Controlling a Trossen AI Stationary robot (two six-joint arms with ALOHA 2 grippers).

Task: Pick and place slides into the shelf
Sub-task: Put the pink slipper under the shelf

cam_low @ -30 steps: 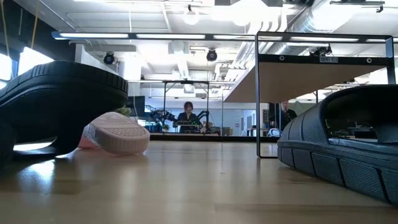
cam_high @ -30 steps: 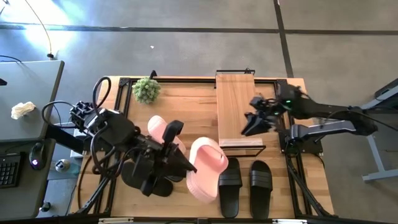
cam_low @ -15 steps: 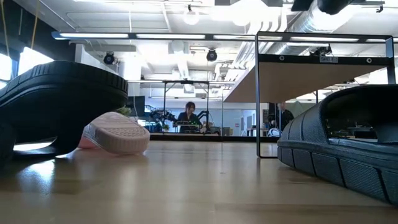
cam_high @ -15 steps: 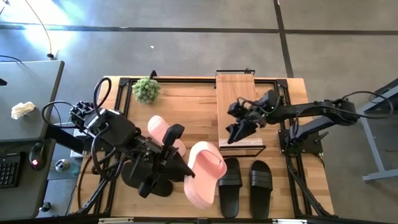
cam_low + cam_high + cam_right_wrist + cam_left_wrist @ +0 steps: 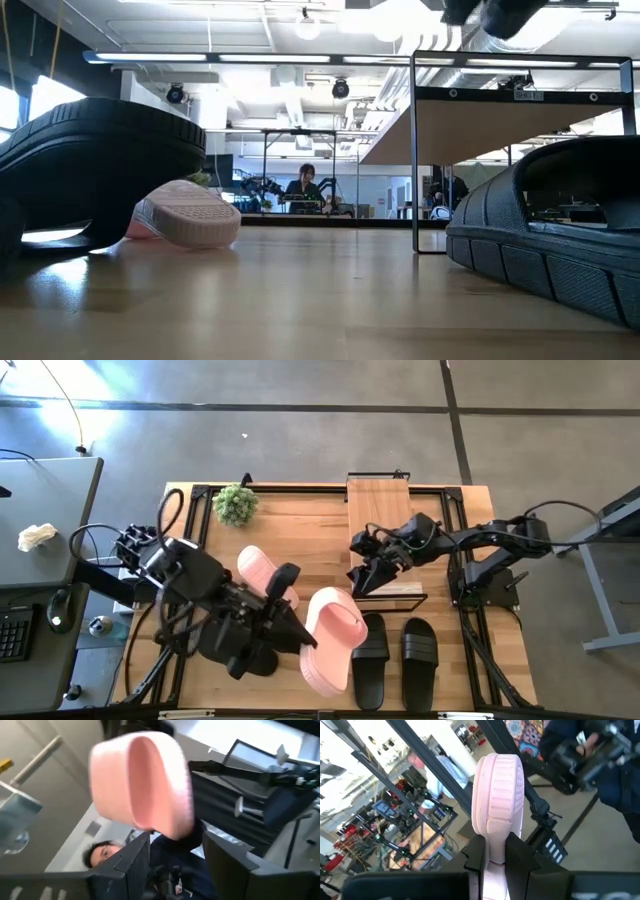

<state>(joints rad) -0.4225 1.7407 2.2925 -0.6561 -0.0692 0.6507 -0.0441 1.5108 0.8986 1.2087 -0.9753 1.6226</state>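
on the table point(image 5: 300, 525) the shelf point(image 5: 378, 520) stands at the right rear, its top bare. i'm mid hand-over: my left gripper point(image 5: 492, 847) has its jaws clamped on a pink slide point(image 5: 332, 637) held up near the shelf's front end. my right gripper point(image 5: 362, 575), jaws apart, faces it, probably not touching yet. next i close on the free end.
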